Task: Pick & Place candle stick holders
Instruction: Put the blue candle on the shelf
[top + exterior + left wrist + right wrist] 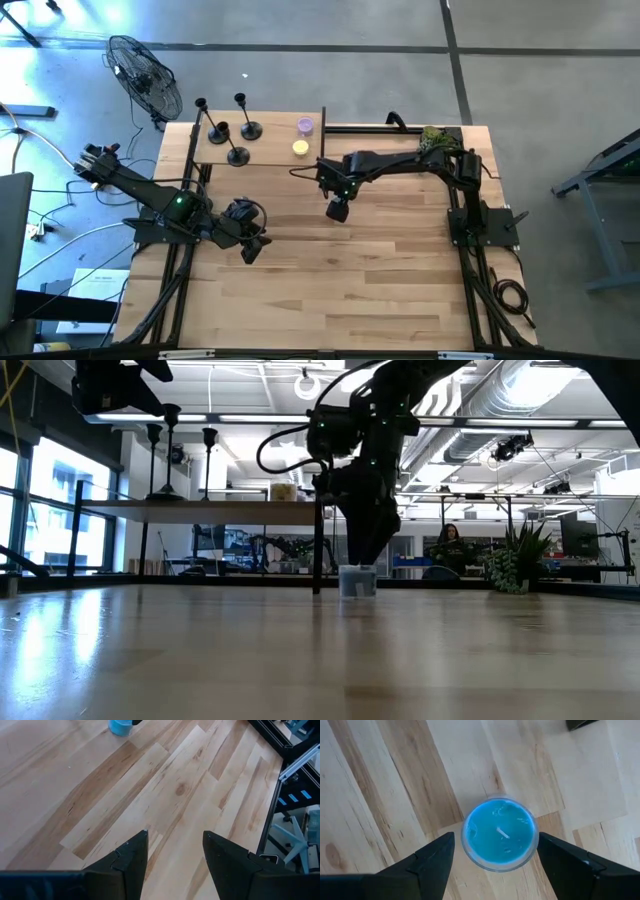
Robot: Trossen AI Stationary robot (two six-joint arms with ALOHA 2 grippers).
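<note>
The right pincer (495, 857) hung released, straddling a round blue candle in a clear glass (500, 833) without touching it. The left pincer (175, 852) hovered released above bare light wooden bench (100, 795). Three small black candle stick holders (237, 154) stood on a raised shelf (275, 148), their stems plain to see.

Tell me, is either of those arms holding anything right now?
No. The right gripper hovers open above a blue candle in a clear glass jar, fingers on either side, not touching. The left gripper is open over the bare wooden table.
</note>
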